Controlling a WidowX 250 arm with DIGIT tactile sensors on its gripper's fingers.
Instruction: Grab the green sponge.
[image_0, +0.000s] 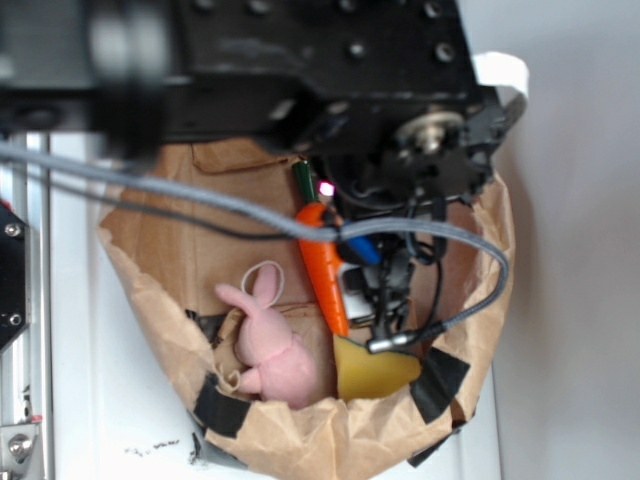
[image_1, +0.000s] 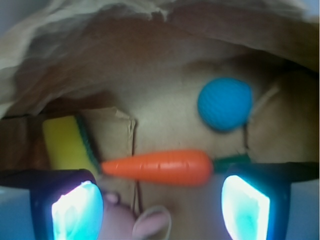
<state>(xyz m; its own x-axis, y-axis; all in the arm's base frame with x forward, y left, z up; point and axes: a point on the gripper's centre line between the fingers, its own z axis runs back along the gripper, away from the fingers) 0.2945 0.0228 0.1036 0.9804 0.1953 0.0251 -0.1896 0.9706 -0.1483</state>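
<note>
Beside the carrot (image_1: 160, 167) — green sponge (image_1: 67, 145), untouched.

The black arm (image_0: 330, 70) spans the top of the exterior frame, its gripper (image_0: 385, 300) hanging right of centre. In the wrist view, two fingers (image_1: 77, 210) flank the bottom corners, spread wide with nothing between them.

sponge (image_1: 67, 145): yellow foam block, dark green layer on one side
pose: standing on edge
place: lying inside the paper bag (image_1: 165, 60)
</note>
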